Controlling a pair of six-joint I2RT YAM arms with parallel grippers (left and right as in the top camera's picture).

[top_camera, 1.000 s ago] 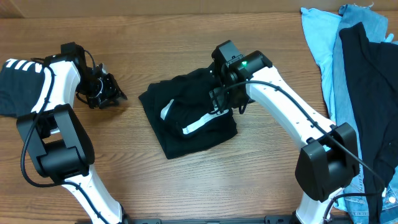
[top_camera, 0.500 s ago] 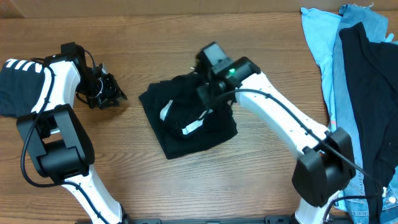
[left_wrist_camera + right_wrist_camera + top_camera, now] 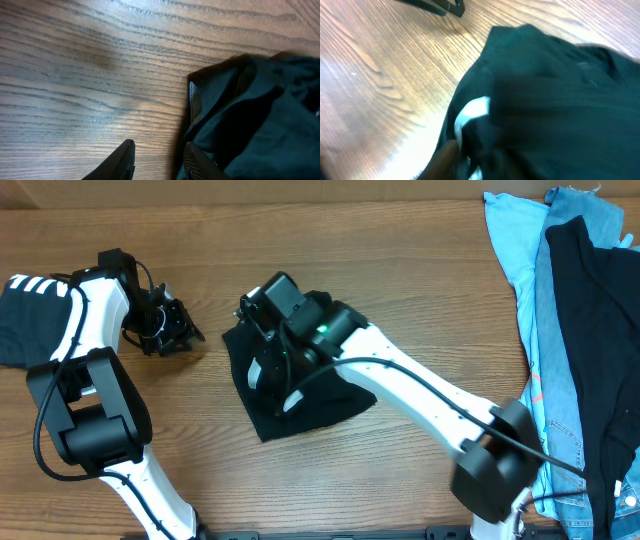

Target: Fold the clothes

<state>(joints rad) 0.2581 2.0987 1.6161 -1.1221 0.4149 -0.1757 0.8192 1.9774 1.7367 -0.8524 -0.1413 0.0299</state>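
A black tee (image 3: pixel 335 402) with white marks lies rumpled at the table's middle. My right arm reaches over it from the right. The right gripper (image 3: pixel 272 375) is well above the tee's left part. The right wrist view is blurred: one finger (image 3: pixel 446 154) shows beside a white patch, and black cloth (image 3: pixel 545 90) is bunched in the jaws (image 3: pixel 470 161), hiding the other finger. My left gripper (image 3: pixel 178 330) rests low on the wood left of the tee. Its fingers (image 3: pixel 160 156) stand apart with bare wood between them, and dark cloth (image 3: pixel 260 110) lies against the right finger.
More clothes are heaped along the right edge: a light-blue piece (image 3: pixel 510 240), a denim-blue one (image 3: pixel 590 215) and a black one (image 3: pixel 590 320). A black piece with white stripes (image 3: pixel 25 320) lies at the far left under the left arm.
The right gripper swept left across the black tee, from its upper right to its left part, and the cloth's white marks shifted with it. The left arm stayed still.
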